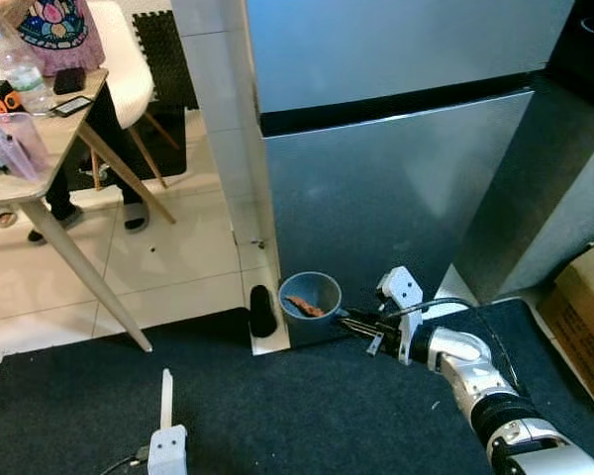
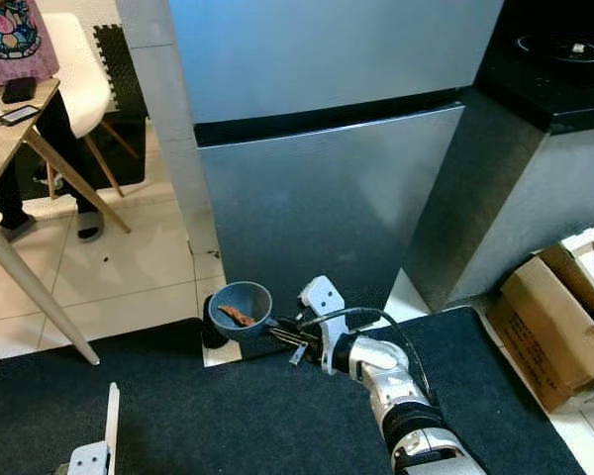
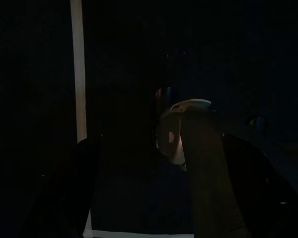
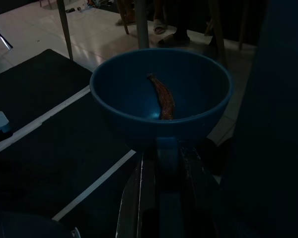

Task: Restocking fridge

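A blue bowl (image 1: pixel 310 295) with a handle hangs low in front of the silver fridge (image 1: pixel 396 168), whose doors are closed. A reddish-brown strip of food (image 4: pixel 162 97) lies inside the bowl (image 4: pixel 159 94). My right gripper (image 1: pixel 354 324) is shut on the bowl's handle (image 4: pixel 166 151), reaching forward from the right. My left gripper (image 1: pixel 166 401) is low at the left over the dark mat; the left wrist view is very dark.
A dark mat (image 1: pixel 228 406) covers the floor before the fridge. A table (image 1: pixel 40 139) with bottles and a person seated by a white chair (image 1: pixel 129 49) are at the left. A black slipper (image 1: pixel 262 310) lies by the fridge corner. A cardboard box (image 2: pixel 559 317) sits right.
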You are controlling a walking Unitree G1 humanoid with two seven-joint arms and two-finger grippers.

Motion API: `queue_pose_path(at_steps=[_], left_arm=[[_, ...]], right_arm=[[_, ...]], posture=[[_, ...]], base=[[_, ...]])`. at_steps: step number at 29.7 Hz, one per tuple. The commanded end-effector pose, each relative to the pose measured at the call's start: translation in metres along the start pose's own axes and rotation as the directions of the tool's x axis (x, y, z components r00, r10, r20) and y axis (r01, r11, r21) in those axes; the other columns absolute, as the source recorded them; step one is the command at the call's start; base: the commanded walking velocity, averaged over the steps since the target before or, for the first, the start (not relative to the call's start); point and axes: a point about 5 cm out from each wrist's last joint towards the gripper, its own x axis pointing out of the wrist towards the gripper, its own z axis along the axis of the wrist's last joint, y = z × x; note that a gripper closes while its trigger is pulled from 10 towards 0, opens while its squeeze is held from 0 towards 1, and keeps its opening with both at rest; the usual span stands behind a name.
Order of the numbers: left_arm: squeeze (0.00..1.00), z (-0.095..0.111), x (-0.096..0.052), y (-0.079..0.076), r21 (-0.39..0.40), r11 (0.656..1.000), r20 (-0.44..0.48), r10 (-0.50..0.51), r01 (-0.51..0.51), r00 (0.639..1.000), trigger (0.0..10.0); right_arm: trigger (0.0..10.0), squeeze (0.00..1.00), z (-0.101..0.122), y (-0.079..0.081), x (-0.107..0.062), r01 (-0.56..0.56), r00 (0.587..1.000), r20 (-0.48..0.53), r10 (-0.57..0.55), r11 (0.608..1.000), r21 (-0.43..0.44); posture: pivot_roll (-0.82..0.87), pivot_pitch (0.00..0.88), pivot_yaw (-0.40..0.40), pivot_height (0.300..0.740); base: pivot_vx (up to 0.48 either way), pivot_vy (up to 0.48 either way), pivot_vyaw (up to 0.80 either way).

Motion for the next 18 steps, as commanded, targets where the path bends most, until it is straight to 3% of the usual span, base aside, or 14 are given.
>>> queue_pose_path(at_steps=[1,18], left_arm=[[0.00,0.0014,-0.0010,0.0059,0.013,1.000,0.004,0.010,-0.010,1.000,10.0],[0.00,0.0028,-0.0005,0.0037,0.018,1.000,0.011,-0.001,0.001,1.000,10.0]], right_arm=[[10.0,0.00,0.0022,0.0008,0.0015,-0.003,1.000,0.020,0.004,1.000,-0.006],[10.0,0.00,0.0112,0.0071,0.0108,-0.055,0.997,0.062,0.056,0.998,-0.017]], posture=[[-0.02,0.000,0.037,0.740],[-0.02,0.000,0.037,0.740]], base=[[0.289,0.000,0.00],[0.306,0.000,0.00]])
